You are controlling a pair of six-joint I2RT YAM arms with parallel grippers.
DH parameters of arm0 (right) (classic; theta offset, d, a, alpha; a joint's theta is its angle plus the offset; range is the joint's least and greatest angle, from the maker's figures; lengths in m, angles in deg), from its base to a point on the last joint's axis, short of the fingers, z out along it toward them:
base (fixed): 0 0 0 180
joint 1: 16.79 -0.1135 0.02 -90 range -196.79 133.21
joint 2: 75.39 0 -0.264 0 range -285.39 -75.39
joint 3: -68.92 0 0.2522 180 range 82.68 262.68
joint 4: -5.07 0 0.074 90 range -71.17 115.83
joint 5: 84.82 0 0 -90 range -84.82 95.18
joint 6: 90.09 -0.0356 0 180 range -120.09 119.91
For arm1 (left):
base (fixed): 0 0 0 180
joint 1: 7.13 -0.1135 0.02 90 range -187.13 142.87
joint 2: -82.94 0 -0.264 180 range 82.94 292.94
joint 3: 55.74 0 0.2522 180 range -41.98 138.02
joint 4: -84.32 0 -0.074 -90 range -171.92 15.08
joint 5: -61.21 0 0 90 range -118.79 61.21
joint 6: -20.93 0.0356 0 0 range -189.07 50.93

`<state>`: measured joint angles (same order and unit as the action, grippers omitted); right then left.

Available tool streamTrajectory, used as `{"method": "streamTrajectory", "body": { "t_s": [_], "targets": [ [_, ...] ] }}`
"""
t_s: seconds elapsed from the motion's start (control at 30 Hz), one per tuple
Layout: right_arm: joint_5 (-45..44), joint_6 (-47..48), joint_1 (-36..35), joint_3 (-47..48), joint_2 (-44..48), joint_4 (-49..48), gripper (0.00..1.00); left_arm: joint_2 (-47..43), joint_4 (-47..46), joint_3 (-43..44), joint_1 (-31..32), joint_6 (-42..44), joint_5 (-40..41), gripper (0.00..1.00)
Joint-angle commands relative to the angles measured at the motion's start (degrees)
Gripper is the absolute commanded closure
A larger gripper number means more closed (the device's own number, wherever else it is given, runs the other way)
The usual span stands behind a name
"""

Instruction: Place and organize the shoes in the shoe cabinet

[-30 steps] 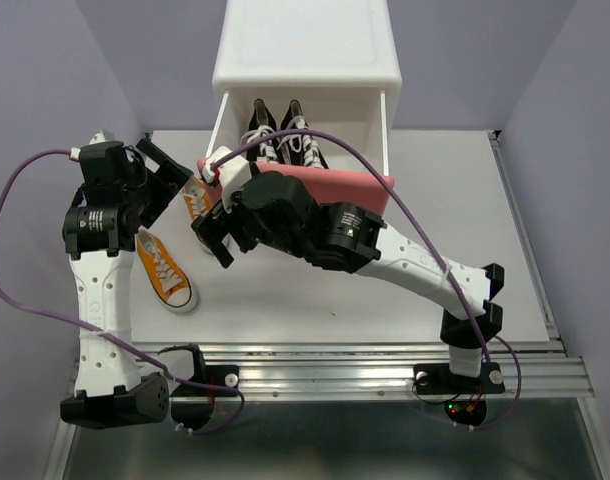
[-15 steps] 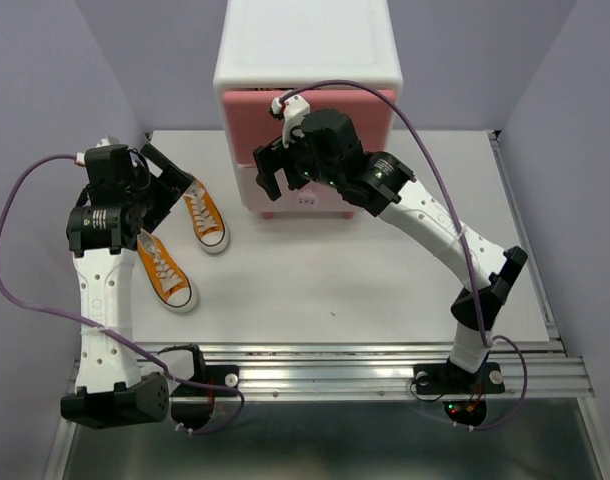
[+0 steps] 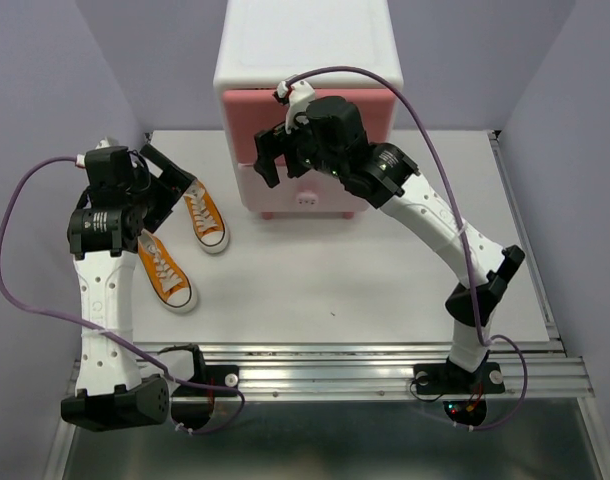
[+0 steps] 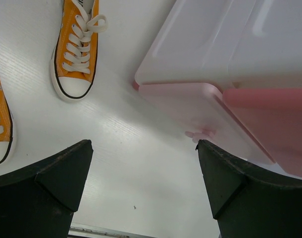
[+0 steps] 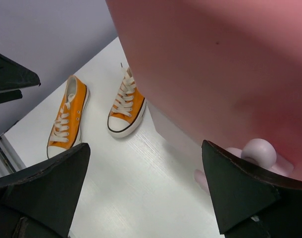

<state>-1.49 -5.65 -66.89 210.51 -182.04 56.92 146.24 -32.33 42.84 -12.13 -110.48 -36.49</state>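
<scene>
The white shoe cabinet (image 3: 307, 50) stands at the back with both drawers shut: the deeper pink upper front (image 3: 377, 112) and the pale pink lower front (image 3: 305, 197). The black shoes are hidden. Two orange sneakers lie on the table left of the cabinet, one near its corner (image 3: 205, 215), one nearer the front (image 3: 165, 270). My right gripper (image 3: 267, 163) is open and empty at the left part of the upper drawer front (image 5: 215, 64), with a bunny knob (image 5: 260, 151) beside its right finger. My left gripper (image 3: 175, 192) is open and empty above the near-corner sneaker (image 4: 77, 47).
Purple walls close in the white table (image 3: 335, 290) on the left, right and back. The metal rail (image 3: 385, 365) with both arm bases runs along the front edge. In the right wrist view both orange sneakers (image 5: 125, 106) (image 5: 67, 116) and the left arm's fingers (image 5: 12, 77) show.
The upper drawer, open one second ago with the black shoes inside, is now shut. My right gripper moved back with it to the cabinet front. The left arm barely moved.
</scene>
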Motion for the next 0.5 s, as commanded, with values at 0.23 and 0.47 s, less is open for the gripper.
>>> {"method": "streamTrajectory", "body": {
  "t_s": [0.23,0.47],
  "targets": [
    [16.42,2.05,1.68,-10.67,15.76,-12.86,0.00,-3.46,-2.91,-1.06,-0.28,3.26,-3.89,0.01],
    [10.39,-5.49,0.98,-24.61,24.71,-7.94,0.00,-1.00,-7.21,5.08,2.51,4.85,-11.01,0.01]
  ]
}}
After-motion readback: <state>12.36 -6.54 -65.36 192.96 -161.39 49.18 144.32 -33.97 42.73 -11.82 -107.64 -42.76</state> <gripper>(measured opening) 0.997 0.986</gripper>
